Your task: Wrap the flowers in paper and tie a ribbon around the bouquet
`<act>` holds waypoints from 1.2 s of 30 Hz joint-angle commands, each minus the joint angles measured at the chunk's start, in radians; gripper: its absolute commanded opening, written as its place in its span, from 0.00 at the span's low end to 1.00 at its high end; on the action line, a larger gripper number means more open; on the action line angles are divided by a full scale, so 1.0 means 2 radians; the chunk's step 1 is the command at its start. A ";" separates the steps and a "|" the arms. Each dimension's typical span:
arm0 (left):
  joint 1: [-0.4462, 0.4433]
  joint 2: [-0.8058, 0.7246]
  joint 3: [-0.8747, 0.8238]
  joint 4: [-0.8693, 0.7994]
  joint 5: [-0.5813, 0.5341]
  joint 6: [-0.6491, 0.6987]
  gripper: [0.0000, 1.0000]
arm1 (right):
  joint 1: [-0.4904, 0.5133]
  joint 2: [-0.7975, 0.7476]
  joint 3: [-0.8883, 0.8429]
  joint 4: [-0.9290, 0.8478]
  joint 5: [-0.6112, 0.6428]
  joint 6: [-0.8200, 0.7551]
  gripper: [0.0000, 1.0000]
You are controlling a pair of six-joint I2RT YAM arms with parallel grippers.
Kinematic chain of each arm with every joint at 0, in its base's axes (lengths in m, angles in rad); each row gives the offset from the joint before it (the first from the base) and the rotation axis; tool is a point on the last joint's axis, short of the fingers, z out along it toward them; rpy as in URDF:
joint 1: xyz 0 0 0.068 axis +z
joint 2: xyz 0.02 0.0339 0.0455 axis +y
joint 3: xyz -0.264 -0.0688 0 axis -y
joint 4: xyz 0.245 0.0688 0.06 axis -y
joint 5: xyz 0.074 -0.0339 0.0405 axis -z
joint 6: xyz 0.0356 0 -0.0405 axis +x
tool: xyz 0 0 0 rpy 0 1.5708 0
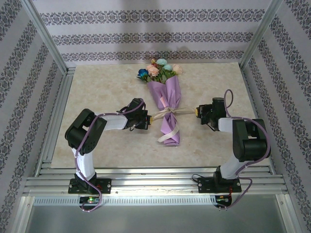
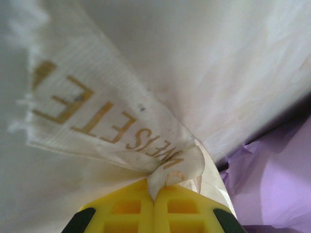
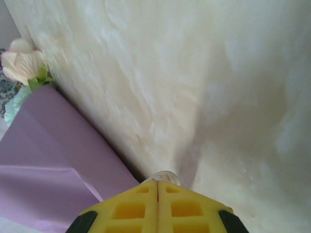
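The bouquet [image 1: 164,99] lies in the middle of the table. Its lilac paper [image 1: 167,126] forms a narrow cone, and the flowers [image 1: 158,70] show at the far, wide end. The cream ribbon [image 1: 167,112] crosses the cone's waist, with one end running out to each side. My left gripper [image 1: 148,119] is shut on the left end; up close the gold-lettered ribbon [image 2: 107,121] bunches between the yellow fingers of that gripper [image 2: 154,187], beside the paper [image 2: 272,179]. My right gripper [image 1: 196,112] is shut, with a curl of ribbon [image 3: 164,175] pinched at its tip [image 3: 158,183].
A loose ribbon tail [image 1: 167,137] trails over the cone's near end. A peach bloom [image 3: 22,63] pokes above the paper [image 3: 48,160] in the right wrist view. The marbled tabletop [image 1: 107,87] is bounded by aluminium rails [image 1: 56,111] and patterned walls on three sides.
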 commanded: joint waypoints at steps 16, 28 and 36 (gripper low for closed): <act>0.024 -0.033 0.002 -0.039 -0.006 0.024 0.00 | -0.015 0.012 0.013 -0.009 -0.009 0.015 0.00; -0.025 -0.071 0.051 -0.105 -0.029 -0.096 0.60 | 0.004 -0.029 0.004 -0.077 -0.016 0.045 0.00; -0.041 0.028 0.119 -0.061 -0.060 -0.163 0.62 | 0.012 -0.055 0.016 -0.112 -0.006 0.028 0.46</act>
